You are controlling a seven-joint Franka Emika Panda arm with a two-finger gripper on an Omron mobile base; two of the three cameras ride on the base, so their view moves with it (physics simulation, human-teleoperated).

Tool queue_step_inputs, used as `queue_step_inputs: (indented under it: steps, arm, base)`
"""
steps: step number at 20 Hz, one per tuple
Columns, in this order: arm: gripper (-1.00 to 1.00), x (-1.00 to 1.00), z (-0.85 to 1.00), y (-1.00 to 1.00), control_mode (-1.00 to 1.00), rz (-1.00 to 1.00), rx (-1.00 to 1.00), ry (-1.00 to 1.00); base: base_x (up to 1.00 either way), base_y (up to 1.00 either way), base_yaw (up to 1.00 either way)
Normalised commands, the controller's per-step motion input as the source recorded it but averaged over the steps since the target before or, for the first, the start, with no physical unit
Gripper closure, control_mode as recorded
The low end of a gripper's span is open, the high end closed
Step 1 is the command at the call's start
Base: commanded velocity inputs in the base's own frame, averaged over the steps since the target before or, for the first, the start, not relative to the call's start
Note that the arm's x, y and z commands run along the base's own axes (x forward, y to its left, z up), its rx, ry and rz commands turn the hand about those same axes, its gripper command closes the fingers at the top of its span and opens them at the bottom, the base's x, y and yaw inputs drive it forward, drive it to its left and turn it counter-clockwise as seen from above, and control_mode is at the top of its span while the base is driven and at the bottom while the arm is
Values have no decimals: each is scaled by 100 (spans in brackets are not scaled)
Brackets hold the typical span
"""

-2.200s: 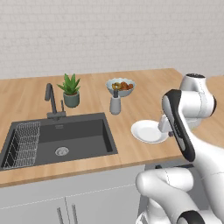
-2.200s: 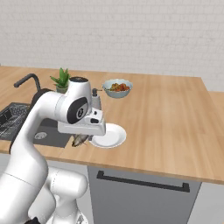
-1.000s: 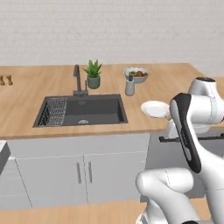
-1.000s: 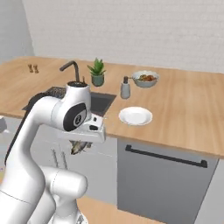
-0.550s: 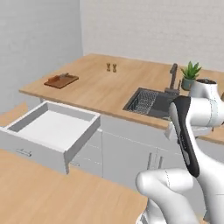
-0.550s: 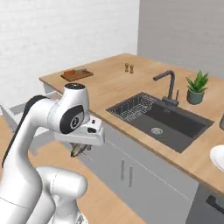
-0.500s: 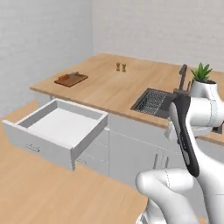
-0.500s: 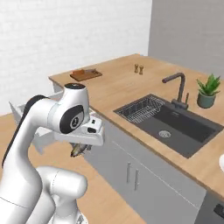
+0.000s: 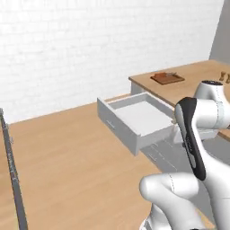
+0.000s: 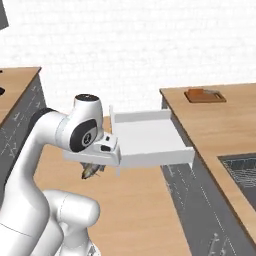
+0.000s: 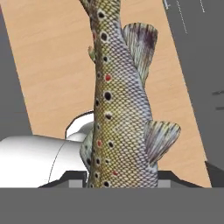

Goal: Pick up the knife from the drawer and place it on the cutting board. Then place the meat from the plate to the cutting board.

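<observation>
The meat, a spotted fish [image 11: 118,109], hangs clamped in your gripper [image 10: 92,170] over the wooden floor [image 9: 67,157], beside the open drawer [image 10: 147,137]. The cutting board [image 10: 204,95] lies far back on the counter [image 10: 220,125] beyond the drawer.

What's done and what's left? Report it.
Done, apparently: the drawer stands open, its visible inside bare; something small lies on the cutting board, too small to name. In hand: the end effector carries the meat, a spotted fish. Left: setting it on the board.
</observation>
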Motion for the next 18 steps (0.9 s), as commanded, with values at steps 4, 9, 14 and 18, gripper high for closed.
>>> queue_step_inputs:
  steps: [4,9,14,18]
  arm:
    - [100,0,0,0,100,0,0,0]
    - [100,0,0,0,100,0,0,0]
    - [100,0,0,0,100,0,0,0]
    - [100,0,0,0,100,0,0,0]
  base:
    - [61,50,67]
    - [100,13,12]
    - [100,41,2]
    - [100,22,0]
